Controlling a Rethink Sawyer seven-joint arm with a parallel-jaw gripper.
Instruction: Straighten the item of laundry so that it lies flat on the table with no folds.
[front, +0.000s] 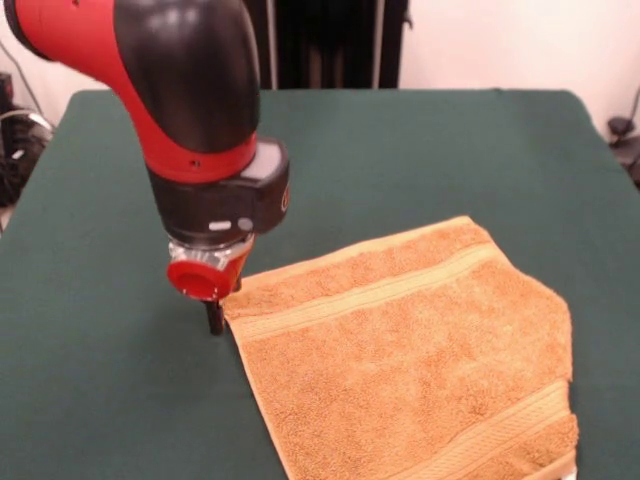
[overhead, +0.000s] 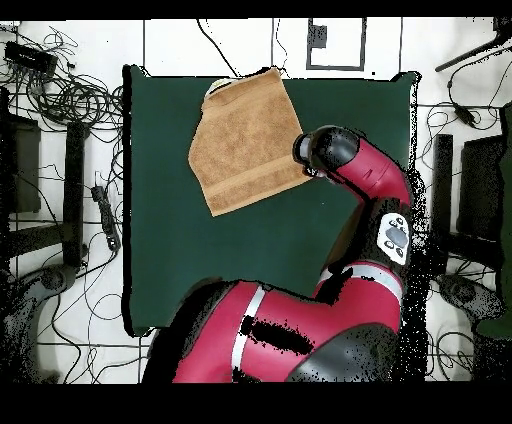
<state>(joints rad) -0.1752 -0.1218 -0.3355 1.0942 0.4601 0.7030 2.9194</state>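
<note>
Gripper (front: 214, 322) pressing down at towel (front: 410, 360) corner on table (front: 90, 330), seemingly for pinning or tugging; finger state impossible to tell.

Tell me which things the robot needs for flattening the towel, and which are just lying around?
Needed:
towel
green table
gripper, at the towel's corner

Just lying around:
tangled cables on the floor
dark stands beside the table
</note>
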